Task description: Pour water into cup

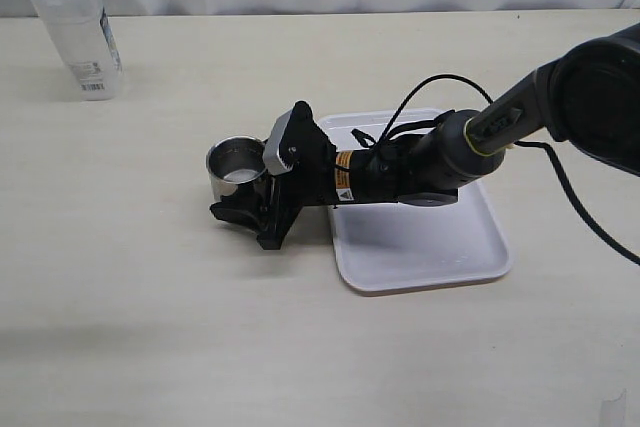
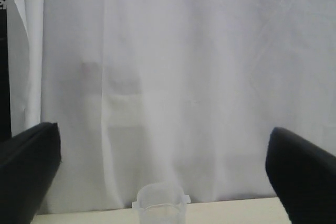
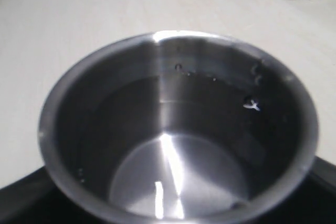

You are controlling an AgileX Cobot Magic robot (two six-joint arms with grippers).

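Observation:
The steel cup [image 1: 238, 162] stands upright on the table just left of the tray. My right gripper [image 1: 224, 183] reaches across the tray and has its black fingers [image 1: 240, 213] on either side of the cup, against its wall. The right wrist view looks down into the cup [image 3: 94, 103]; water [image 3: 173, 166] shows as a faint glint over the bottom, with droplets on the inner wall. The gripper [image 3: 178, 208] flanks the cup at both lower corners. My left gripper [image 2: 164, 148] is open and empty, facing the curtain; it does not show in the exterior view.
A translucent plastic container [image 1: 75, 32] with a blue label stands at the far left back; its rim shows in the left wrist view [image 2: 160, 203]. A white tray [image 1: 430, 247] lies under my right arm. A white curtain [image 2: 184, 77] hangs behind the table.

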